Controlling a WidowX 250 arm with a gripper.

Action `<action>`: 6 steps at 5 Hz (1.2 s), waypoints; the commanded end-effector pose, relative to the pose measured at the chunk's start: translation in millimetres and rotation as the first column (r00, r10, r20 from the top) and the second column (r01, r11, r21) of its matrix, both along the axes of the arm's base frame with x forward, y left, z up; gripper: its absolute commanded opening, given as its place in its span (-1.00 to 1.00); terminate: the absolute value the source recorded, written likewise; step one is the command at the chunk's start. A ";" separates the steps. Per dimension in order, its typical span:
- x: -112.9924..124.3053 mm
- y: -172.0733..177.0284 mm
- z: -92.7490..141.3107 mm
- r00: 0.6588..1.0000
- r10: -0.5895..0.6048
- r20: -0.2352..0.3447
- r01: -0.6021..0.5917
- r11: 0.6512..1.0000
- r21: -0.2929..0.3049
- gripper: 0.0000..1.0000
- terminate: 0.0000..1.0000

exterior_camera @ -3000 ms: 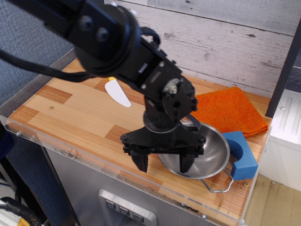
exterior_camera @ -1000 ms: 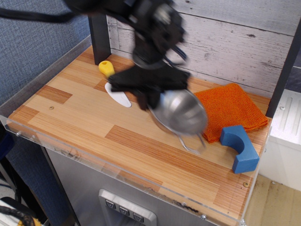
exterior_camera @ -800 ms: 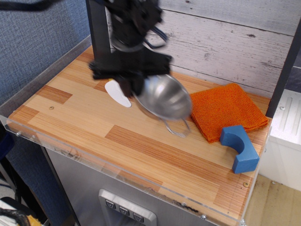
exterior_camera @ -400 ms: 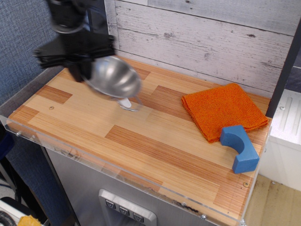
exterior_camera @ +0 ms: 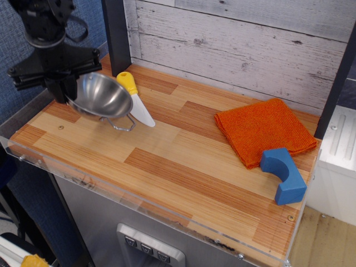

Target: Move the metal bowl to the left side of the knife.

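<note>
The metal bowl (exterior_camera: 105, 97) is shiny, with a wire loop handle (exterior_camera: 121, 123) hanging at its front. It sits tilted at the left end of the wooden table, just left of the knife. The knife (exterior_camera: 135, 99) has a yellow handle at the back and a white blade pointing to the front right. My black gripper (exterior_camera: 62, 89) is shut on the bowl's left rim and holds it low over the table. Whether the bowl touches the wood I cannot tell.
An orange cloth (exterior_camera: 266, 132) lies at the back right. A blue curved block (exterior_camera: 285, 175) sits at the right edge. A dark post (exterior_camera: 118, 33) stands behind the knife. A clear plastic rim (exterior_camera: 139, 200) runs along the table's front edge.
My gripper has lifted the bowl and carried it from the front right, over the knife, to the left end of the table. The knife is uncovered again.
</note>
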State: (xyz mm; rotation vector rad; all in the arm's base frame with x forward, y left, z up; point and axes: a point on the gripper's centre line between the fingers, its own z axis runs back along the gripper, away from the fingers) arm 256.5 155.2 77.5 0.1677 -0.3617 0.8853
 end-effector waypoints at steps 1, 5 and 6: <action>-3.3 23.0 -18.8 0.998 0.053 -0.026 -0.052 0.998 0.031 -1.00 -1.00; -4.4 14.7 -27.4 0.995 0.058 -0.082 -0.058 0.998 -0.001 1.00 -1.00; -6.2 11.4 -29.6 0.995 0.041 -0.095 -0.041 0.999 0.008 1.00 -1.00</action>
